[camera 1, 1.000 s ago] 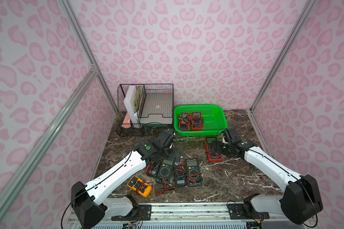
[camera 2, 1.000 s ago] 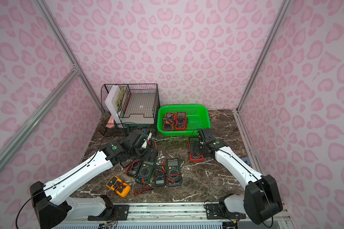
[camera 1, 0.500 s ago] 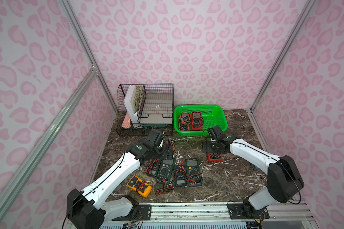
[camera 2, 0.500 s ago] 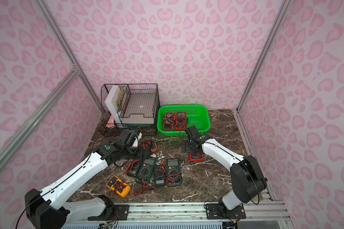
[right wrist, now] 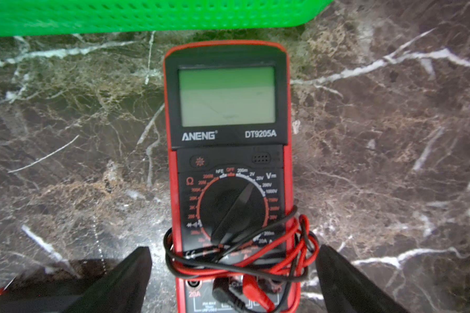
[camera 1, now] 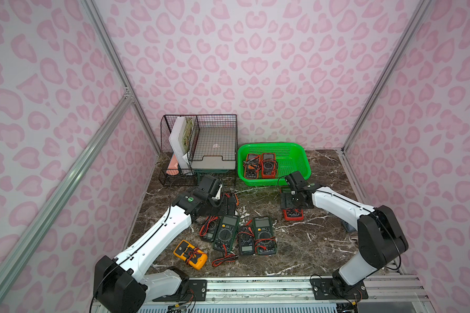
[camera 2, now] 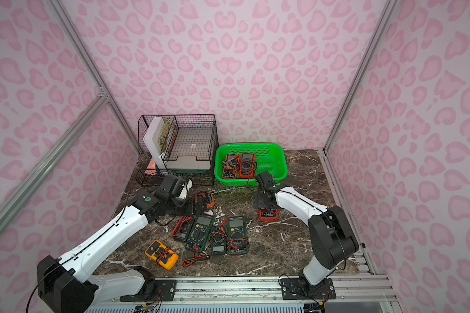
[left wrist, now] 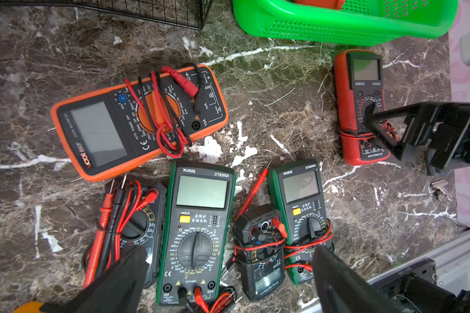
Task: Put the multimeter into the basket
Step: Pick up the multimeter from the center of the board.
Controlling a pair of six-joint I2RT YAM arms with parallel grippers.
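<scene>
Right hand (right wrist: 232,250) swung over red rectangular multimeter (right wrist: 227,135) beside perforated green basket (right wrist: 147,16).

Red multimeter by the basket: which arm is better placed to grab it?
Right. The right gripper hangs open above the red multimeter beside the basket; the left gripper is farther away, among other multimeters.

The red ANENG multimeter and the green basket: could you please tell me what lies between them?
Nothing: only a bare strip of marble tabletop separates the red multimeter from the basket, clearest in the right wrist view.
</scene>
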